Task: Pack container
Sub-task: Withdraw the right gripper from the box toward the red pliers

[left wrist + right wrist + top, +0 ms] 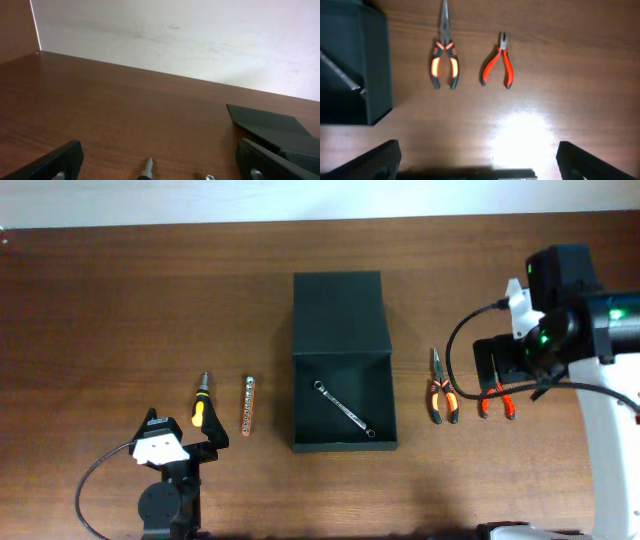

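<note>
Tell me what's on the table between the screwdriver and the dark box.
One thing: a slim orange strip, maybe a bit holder, lying parallel to the screwdriver. Bare wood separates it from the container. The overhead view shows it.

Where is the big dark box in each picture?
Overhead: the container sits in the middle of the table, lid open.
Left wrist: only a dark corner of it shows, at the right.
Right wrist: it fills the upper left.
Shared landmark: the wrench lying inside it, also visible in the right wrist view.
</note>
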Controlling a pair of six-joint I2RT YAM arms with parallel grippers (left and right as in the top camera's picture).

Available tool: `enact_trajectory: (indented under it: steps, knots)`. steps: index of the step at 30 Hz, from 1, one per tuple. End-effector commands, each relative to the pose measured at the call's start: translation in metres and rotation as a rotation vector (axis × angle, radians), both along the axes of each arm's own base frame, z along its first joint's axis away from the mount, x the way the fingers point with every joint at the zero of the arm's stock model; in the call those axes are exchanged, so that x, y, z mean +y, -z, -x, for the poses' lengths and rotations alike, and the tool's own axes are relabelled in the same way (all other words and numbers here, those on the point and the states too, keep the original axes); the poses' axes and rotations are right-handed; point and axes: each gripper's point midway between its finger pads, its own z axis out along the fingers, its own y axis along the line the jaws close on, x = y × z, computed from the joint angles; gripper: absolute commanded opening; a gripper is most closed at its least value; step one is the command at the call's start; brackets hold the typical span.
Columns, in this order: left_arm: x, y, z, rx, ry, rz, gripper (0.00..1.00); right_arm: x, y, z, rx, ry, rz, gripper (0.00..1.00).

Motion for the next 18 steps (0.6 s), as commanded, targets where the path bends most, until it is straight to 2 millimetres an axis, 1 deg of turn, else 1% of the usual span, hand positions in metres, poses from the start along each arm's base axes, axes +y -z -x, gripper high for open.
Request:
enact_trajectory:
  steps: [1, 4, 5, 6, 7, 12, 16, 18]
  knots:
    - [0.001, 0.0, 0.0, -0.004, -0.001, 0.005, 0.99, -0.011, 0.024, -0.002, 0.038, 0.044, 0.014, 0.99]
    - [0.001, 0.0, 0.0, -0.004, -0.001, 0.005, 0.99, -0.024, 0.053, -0.004, 0.088, 0.085, 0.025, 0.99]
    - [0.001, 0.0, 0.0, -0.004, -0.002, 0.005, 0.99, -0.028, 0.059, -0.003, 0.098, 0.097, 0.026, 0.99]
    - [0.001, 0.0, 0.0, -0.004, -0.001, 0.005, 0.99, -0.037, 0.068, -0.003, 0.108, 0.131, 0.023, 0.99]
    - [0.001, 0.0, 0.0, -0.004, -0.001, 0.005, 0.99, -0.043, 0.072, -0.004, 0.105, 0.165, 0.017, 0.99]
    - [0.001, 0.0, 0.0, -0.004, -0.002, 0.005, 0.99, -0.068, 0.074, -0.012, 0.039, 0.294, -0.07, 0.99]
    - [0.001, 0.0, 0.0, -0.004, -0.001, 0.005, 0.99, -0.088, 0.072, -0.019, -0.016, 0.355, -0.08, 0.99]
    - [0.001, 0.0, 0.0, -0.004, -0.001, 0.005, 0.99, -0.095, 0.073, -0.02, -0.024, 0.373, -0.078, 0.99]
